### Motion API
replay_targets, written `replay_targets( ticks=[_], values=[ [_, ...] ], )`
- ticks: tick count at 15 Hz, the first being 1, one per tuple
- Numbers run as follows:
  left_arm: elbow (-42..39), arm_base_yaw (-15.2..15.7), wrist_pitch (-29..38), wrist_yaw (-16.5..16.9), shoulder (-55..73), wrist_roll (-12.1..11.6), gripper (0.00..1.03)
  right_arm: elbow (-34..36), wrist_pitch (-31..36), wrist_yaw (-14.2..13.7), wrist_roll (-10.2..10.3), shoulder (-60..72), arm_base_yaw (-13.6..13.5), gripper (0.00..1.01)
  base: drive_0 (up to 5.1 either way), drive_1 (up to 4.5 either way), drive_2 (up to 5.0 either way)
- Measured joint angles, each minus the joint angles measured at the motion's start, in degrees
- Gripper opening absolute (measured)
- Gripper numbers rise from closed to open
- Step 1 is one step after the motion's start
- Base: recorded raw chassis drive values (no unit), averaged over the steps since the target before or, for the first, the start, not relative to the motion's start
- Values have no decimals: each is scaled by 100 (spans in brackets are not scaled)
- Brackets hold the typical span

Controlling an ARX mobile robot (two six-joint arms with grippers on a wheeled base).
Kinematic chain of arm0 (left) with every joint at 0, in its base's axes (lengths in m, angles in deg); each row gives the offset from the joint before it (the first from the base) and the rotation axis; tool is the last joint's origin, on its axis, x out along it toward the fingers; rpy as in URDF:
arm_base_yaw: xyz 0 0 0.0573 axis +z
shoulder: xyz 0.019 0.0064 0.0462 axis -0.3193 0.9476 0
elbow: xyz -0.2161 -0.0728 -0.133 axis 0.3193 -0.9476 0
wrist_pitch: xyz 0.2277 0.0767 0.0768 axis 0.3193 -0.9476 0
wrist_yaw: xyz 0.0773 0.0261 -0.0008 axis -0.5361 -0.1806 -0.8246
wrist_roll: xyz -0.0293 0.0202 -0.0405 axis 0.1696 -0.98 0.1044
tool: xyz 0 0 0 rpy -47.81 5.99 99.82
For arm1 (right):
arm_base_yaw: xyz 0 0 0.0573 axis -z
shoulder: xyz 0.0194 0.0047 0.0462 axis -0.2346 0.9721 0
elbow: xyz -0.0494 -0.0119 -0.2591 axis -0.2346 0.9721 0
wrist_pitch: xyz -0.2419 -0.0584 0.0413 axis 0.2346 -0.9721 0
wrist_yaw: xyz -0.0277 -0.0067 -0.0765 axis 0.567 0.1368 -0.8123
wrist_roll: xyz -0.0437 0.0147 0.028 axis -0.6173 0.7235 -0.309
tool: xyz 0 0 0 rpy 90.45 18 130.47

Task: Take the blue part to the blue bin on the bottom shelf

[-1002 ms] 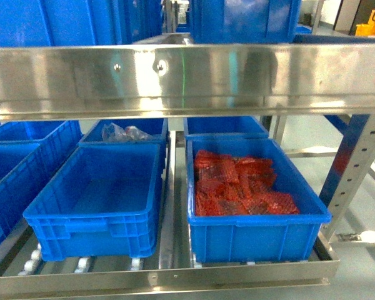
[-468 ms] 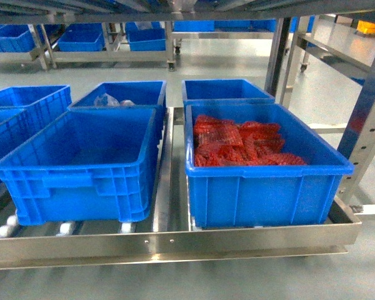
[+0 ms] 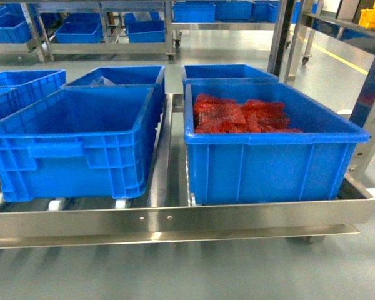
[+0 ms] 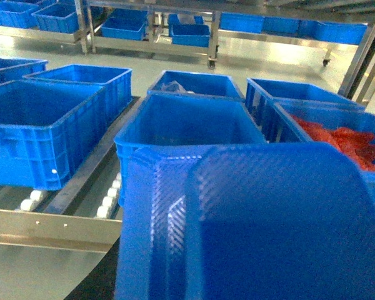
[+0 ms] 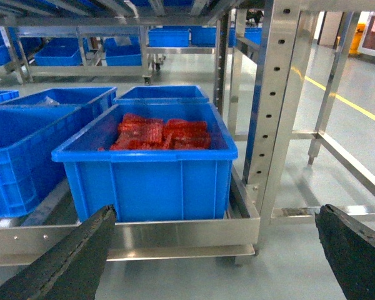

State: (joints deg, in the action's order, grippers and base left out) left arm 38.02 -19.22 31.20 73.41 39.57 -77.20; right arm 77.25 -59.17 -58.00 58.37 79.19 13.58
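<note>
The robot is in the carrying step: the blue part point(image 4: 275, 225) fills the left wrist view, the left gripper's state hidden. The right gripper point(image 5: 215, 250) hangs spread and bare. Next it should lower the part into the empty blue bin point(image 3: 75, 134) on the bottom shelf point(image 3: 175, 219).

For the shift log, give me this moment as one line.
facing bottom shelf; blue part close before left wrist camera; right tool open, empty; front-left bin empty

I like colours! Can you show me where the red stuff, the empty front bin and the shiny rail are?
Red stuff point(image 3: 240, 115), head view, middle of the pile.
Empty bin point(image 3: 75, 156), head view, front wall.
Rail point(image 3: 237, 219), head view, front face.
</note>
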Motion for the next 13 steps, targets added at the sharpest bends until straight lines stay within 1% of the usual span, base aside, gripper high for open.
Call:
replay_targets(
  ticks=[9, 13],
  values=[
    [-2, 0, -2, 2, 0, 0, 43, 0, -4, 2, -2, 0, 0, 98, 0, 0, 0],
    [-2, 0, 0, 2, -11, 0, 43, 0, 7, 2, -2, 0, 0, 98, 5, 410, -400]
  ],
)
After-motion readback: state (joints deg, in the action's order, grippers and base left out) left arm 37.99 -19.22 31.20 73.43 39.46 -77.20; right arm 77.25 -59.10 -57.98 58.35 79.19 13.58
